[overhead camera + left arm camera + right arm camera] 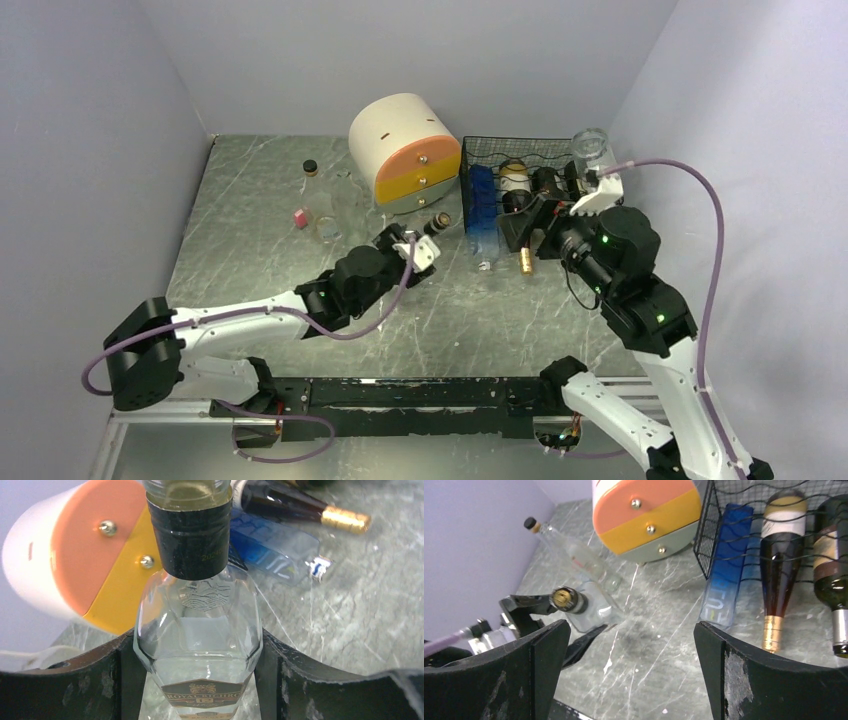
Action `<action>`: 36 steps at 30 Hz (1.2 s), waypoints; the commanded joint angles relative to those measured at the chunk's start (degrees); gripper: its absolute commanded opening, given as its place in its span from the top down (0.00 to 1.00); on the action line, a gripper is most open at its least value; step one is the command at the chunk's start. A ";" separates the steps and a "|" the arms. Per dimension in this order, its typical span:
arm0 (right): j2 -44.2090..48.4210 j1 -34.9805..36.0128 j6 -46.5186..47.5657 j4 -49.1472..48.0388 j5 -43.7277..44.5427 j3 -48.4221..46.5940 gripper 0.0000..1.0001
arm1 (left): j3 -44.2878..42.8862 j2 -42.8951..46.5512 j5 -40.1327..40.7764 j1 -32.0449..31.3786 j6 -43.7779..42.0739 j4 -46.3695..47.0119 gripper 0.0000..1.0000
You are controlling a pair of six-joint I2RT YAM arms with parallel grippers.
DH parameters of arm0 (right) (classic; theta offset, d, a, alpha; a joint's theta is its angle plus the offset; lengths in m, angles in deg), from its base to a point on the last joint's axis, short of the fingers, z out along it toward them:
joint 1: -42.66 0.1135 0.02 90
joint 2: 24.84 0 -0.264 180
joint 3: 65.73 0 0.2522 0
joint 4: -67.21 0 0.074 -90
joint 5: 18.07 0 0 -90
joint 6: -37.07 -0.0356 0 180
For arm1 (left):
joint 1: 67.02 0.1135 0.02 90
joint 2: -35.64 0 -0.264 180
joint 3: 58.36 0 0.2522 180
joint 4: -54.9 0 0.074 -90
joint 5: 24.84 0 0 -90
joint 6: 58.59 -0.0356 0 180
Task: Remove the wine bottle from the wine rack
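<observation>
The wine rack [530, 148] sat upper right of centre, the drawer unit [405, 150] just left (nearly touching); wine bottles [514, 176] lay in the rack; a spirit bottle [436, 221] was below the unit.

Held in the left gripper, the clear bottle [197, 630] bears a dark label [202, 699] beginning "ROYA", the rest blurred; small digits on its black neck sleeve [192, 535] are illegible.

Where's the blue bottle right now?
Top view: the blue bottle lies at the wine rack's left end, beside the round drawer unit, poking out the front.
</observation>
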 commanded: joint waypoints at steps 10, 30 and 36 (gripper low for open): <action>2.25 0.24 0.03 -2.65 5.91 3.88 0.00 | -3.71 9.90 2.60 7.27 24.63 -1.59 0.93; 4.15 0.20 4.95 -8.03 6.31 10.60 0.00 | 8.38 27.95 12.48 48.48 40.75 -13.56 0.93; 4.76 0.24 4.38 -8.17 4.88 11.24 0.00 | 2.84 15.43 3.39 56.14 45.36 -7.26 0.93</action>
